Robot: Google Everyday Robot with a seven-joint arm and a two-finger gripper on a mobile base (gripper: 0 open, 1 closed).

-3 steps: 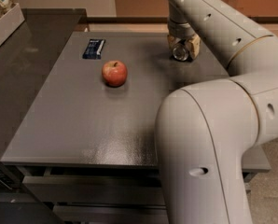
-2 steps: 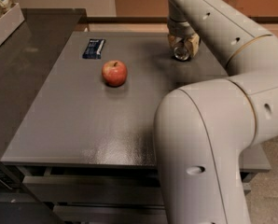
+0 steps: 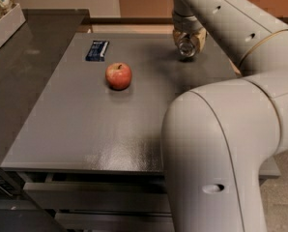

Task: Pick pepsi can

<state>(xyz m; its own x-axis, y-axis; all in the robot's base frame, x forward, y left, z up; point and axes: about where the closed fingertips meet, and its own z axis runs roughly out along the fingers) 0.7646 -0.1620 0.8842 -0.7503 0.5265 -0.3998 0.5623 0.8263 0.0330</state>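
Note:
My gripper [image 3: 186, 41] hangs at the far right of the grey table [image 3: 86, 129], at the end of the arm that reaches in from the upper right. Its tan fingers [image 3: 177, 36] are closed around a small can. Only the can's round silver end [image 3: 186, 47] shows, facing the camera; I take it for the pepsi can. Its dark blue body and logo are hidden by the fingers. The can sits just above the table top, with a shadow under it.
A red apple [image 3: 118, 75] stands left of the table's centre. A flat dark blue packet [image 3: 96, 50] lies behind it. A white tray [image 3: 4, 25] with snack bags sits on the dark counter at far left. My arm's large elbow [image 3: 216, 144] blocks the front right.
The gripper with the can has shifted very slightly up and to the left. The apple and the packet have not moved.

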